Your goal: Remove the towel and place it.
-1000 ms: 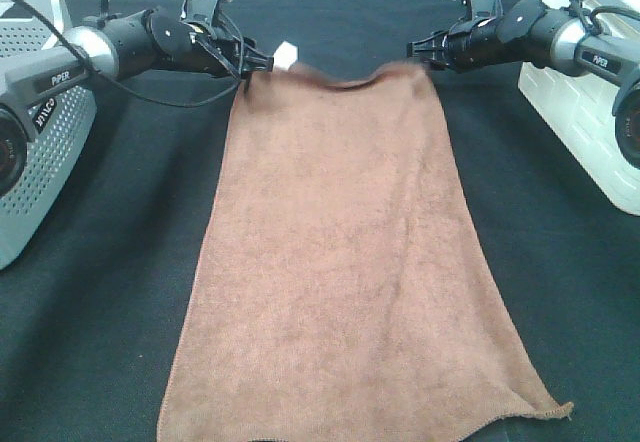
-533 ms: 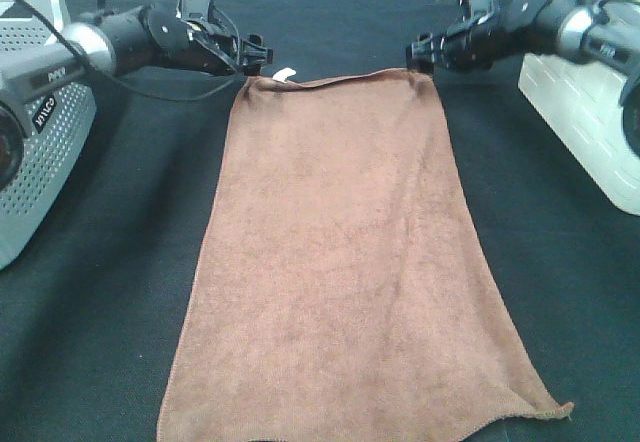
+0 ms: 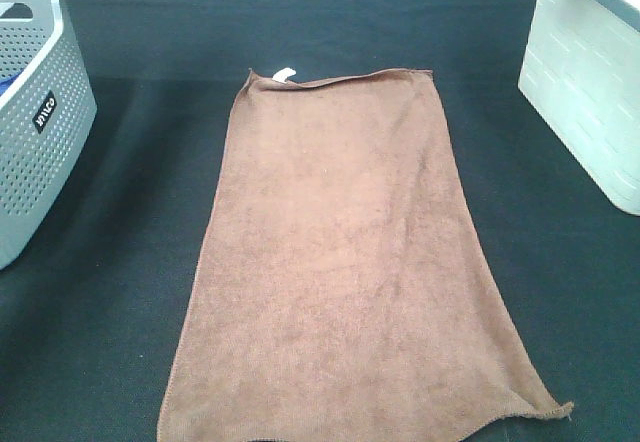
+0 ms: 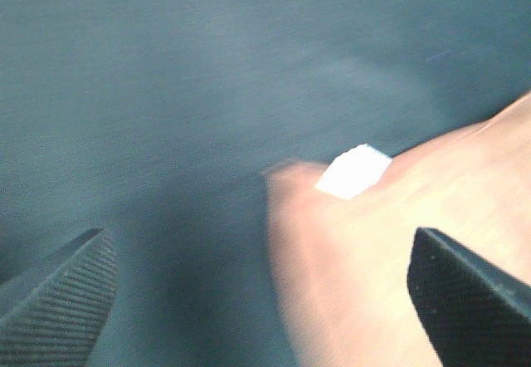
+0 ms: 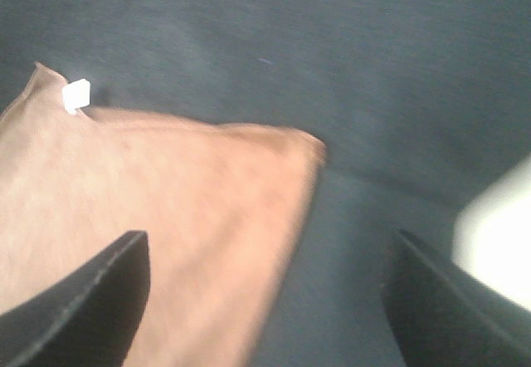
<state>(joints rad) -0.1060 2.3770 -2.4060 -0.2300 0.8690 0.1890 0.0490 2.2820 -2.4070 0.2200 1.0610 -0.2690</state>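
Observation:
The brown towel (image 3: 340, 262) lies flat and spread out on the black table, its white tag (image 3: 283, 73) at the far short edge. Both arms are almost out of the exterior view. In the left wrist view my left gripper (image 4: 265, 292) is open above the towel's tagged corner (image 4: 353, 172), holding nothing. In the right wrist view my right gripper (image 5: 265, 292) is open above the towel's other far corner (image 5: 307, 147), holding nothing. Both wrist views are blurred.
A grey perforated basket (image 3: 40, 112) stands at the left edge, something blue inside it. A white bin (image 3: 590, 72) stands at the right edge and shows in the right wrist view (image 5: 498, 234). Black tabletop (image 3: 120, 292) surrounds the towel.
Both grippers let go of the towel's far corners and both arms pulled back almost out of the exterior view. The towel's far edge dropped flat onto the table.

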